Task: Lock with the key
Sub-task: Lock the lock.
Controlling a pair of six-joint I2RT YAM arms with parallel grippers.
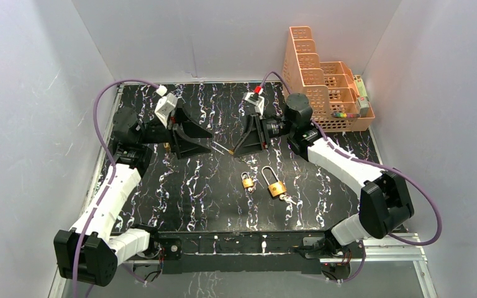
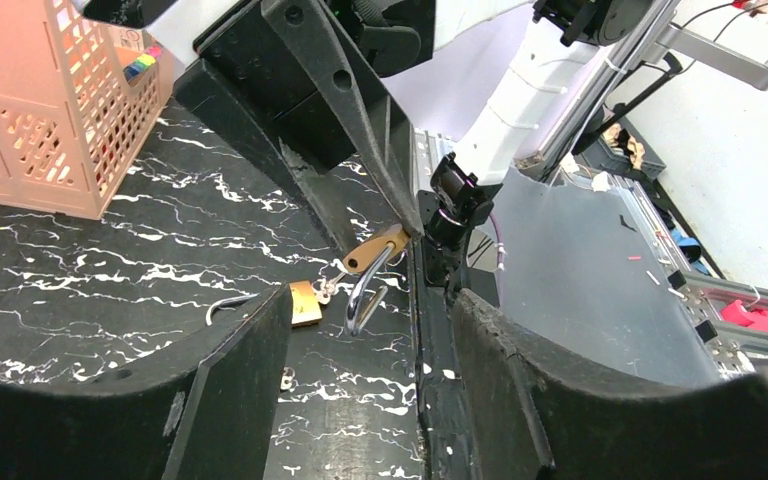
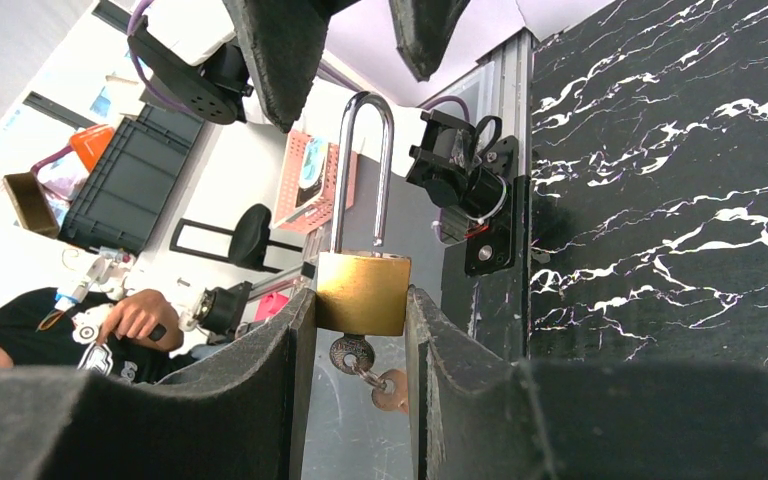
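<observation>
Main worry from my seat: the right pincer (image 3: 360, 305) is clenched on the brass body of the lock (image 3: 362, 292), but only on its sides. The left pincer (image 2: 370, 305) is released, jaws apart on either side of the raised shackle (image 3: 365, 150) without touching it. If the left one bites off-centre or shoves at an angle, I reckon the body twists or slides out of the pads and drops to the counter (image 1: 186, 192). The shackle leg could also miss its hole and jam. The key (image 3: 350, 353) sits in the keyhole with a spare (image 3: 392, 390) dangling, easy to snag. Count: four locks, this held one plus a small lock (image 1: 247, 180) and a big lock (image 1: 276, 188) on the counter and another partly hidden behind the left pincer, loose keys (image 1: 289, 200) by the big one, one basket (image 1: 323, 93), two pincers.
</observation>
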